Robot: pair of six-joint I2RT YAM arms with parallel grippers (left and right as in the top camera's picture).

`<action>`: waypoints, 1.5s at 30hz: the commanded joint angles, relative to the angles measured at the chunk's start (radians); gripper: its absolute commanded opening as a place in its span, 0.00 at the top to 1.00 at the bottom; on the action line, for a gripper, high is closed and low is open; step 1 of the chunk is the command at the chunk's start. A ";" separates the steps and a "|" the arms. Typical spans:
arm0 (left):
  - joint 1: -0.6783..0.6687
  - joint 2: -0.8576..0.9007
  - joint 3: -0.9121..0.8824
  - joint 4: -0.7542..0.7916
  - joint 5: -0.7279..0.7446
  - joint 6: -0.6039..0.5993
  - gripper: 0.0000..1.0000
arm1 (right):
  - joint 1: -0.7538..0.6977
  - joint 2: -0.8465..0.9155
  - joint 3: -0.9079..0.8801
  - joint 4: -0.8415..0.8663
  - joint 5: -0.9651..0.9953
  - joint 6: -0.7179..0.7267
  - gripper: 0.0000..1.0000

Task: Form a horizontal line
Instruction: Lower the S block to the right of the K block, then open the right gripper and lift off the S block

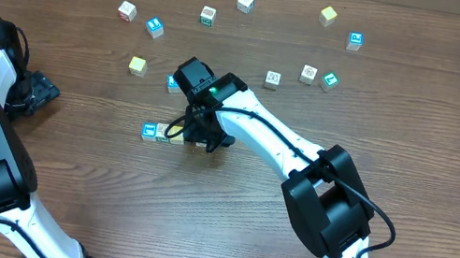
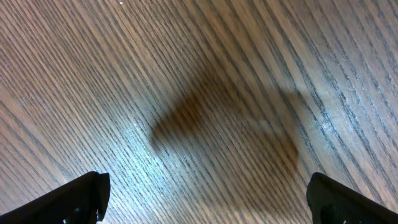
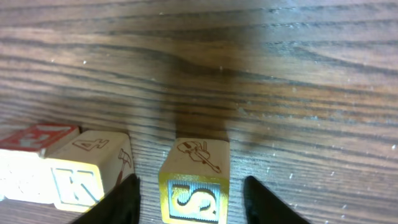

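Bright, even light from above falls on the bench in the overhead view, leaving only short, soft shadows. The left wrist view shows a broad blurred shadow at centre and a pale sheen toward 8 o'clock. In the right wrist view a dim band runs up to 12 o'clock, and the nearest cube at 6 o'clock looks slightly soft.

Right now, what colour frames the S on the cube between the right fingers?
Yellow on the cube; right wrist view.
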 commanded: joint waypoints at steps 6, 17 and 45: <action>0.006 0.003 -0.005 0.001 -0.010 0.001 0.01 | 0.003 -0.016 -0.008 0.047 0.071 0.006 0.40; 0.006 0.003 -0.005 0.001 -0.010 0.001 0.00 | -0.053 -0.016 -0.008 0.121 0.105 0.006 0.42; 0.006 0.003 -0.005 0.001 -0.010 0.001 0.01 | -0.094 -0.016 -0.064 0.009 0.072 0.006 0.96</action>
